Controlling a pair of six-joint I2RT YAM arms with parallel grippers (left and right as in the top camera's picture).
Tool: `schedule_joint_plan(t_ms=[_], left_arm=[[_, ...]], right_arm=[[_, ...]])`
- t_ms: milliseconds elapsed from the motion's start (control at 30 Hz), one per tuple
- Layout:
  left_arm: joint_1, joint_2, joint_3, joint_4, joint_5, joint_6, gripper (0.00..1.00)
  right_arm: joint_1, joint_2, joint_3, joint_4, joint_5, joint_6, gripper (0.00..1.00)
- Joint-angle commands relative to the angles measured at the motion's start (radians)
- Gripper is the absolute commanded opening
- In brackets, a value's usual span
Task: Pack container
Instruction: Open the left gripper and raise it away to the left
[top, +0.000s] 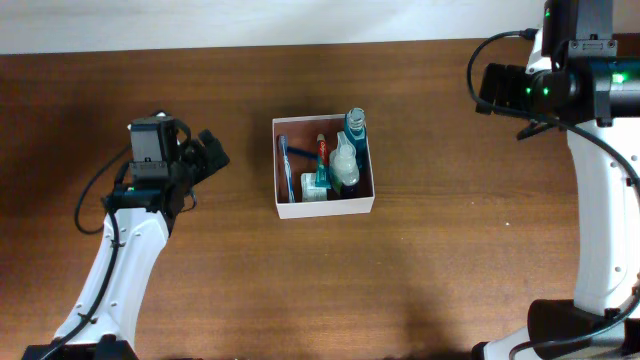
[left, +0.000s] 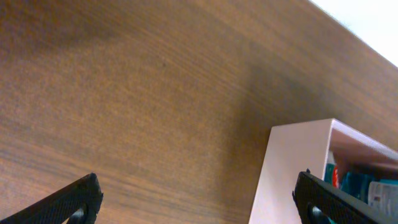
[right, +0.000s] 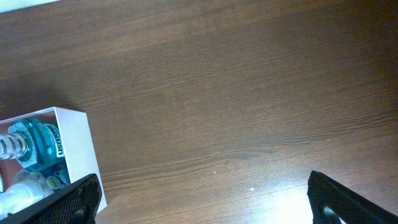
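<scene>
The container (top: 325, 208) is a small white-walled square box at the table's middle. It holds a blue toothbrush (top: 285, 165), a red tube (top: 322, 152), a teal mouthwash bottle (top: 355, 128), a clear bottle (top: 345, 165) and a small teal-and-white pack (top: 315, 187). My left gripper (top: 208, 155) is open and empty, to the left of the box. In the left wrist view its fingers (left: 199, 199) spread wide, with the box wall (left: 292, 168) beside the right finger. My right gripper (top: 492, 88) is open and empty, far right of the box. The right wrist view (right: 205, 199) shows the box corner (right: 78, 149) and the mouthwash bottle (right: 40, 146).
The table (top: 450, 270) is dark brown wood, with a pale wall along its far edge (top: 250, 20). Bare wood surrounds the box on all sides. The right arm's white base and cables (top: 600, 200) stand at the right edge.
</scene>
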Motion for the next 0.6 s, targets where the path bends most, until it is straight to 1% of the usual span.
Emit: schedule_joint_plan(t_ms=[0,333,400,467,567], left_arm=[[0.002,-0.013,0.008,-0.016,-0.003,0.012,0.99],[0.002,-0.013,0.008,-0.019,-0.003,0.012,0.99],[0.002,-0.013,0.008,-0.019,-0.003,0.012,0.99],[0.002,-0.013,0.008,-0.019,-0.003,0.012,0.99],[0.002,-0.013,0.008,-0.019,-0.003,0.012,0.99]], right_arm=[[-0.004,0.002,0.002,0.003,0.012,-0.005,0.99],[0.005,0.008,-0.005,0.002,0.009,-0.005,0.99],[0.012,0.002,-0.005,0.017,0.047,-0.021,0.99],[0.025,-0.015,-0.005,0.076,0.060,-0.021,0.99],[0.064,-0.064,-0.008,0.275,0.019,-0.021,0.99]])
